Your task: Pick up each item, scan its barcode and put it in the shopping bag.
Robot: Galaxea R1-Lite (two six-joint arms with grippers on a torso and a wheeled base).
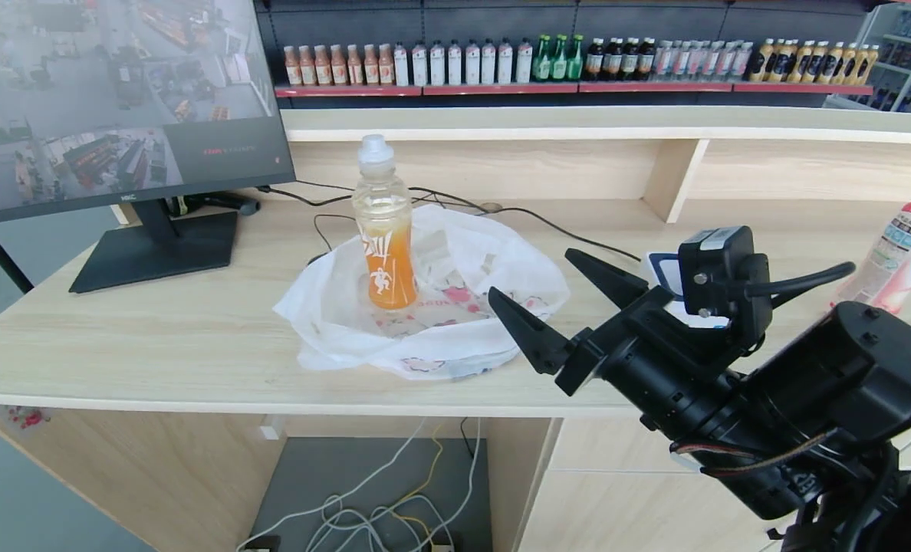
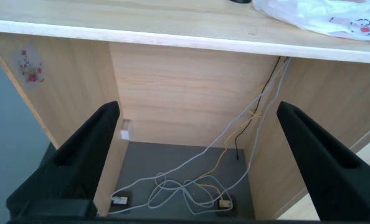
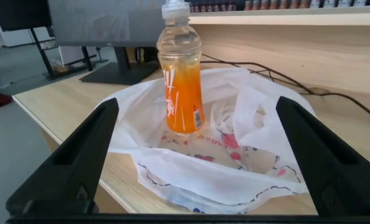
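Clear plastic bottle of orange drink with a white cap (image 1: 384, 230) (image 3: 182, 81) stands upright inside the crumpled white plastic shopping bag (image 1: 494, 268) (image 3: 253, 180), mid-bench on the pale wood bench (image 1: 156, 330). This item looks bagged, so its step reads as finished and the next item is due.

Right jaws are spread wide and hold nothing. They hang just beside the bag's right edge, tips pointing at the bottle but apart from it. In the right wrist view the bottle sits between the two tips, farther off.

Likely next item: the clear bottle with a pink-and-white label (image 1: 896, 257), tilted at the bench's far right, well apart from the bag. The next move probably calls for the right arm to turn away from the bag, close on that bottle's body and show its barcode to a scanner. A white scanner can be made out, partly hidden behind the right gripper's camera.

Left jaws are also released and empty, held in front of the bench a little above the height of its top and facing the loose cables (image 2: 191, 186) underneath. A black monitor (image 1: 118, 100) stands at the left rear.
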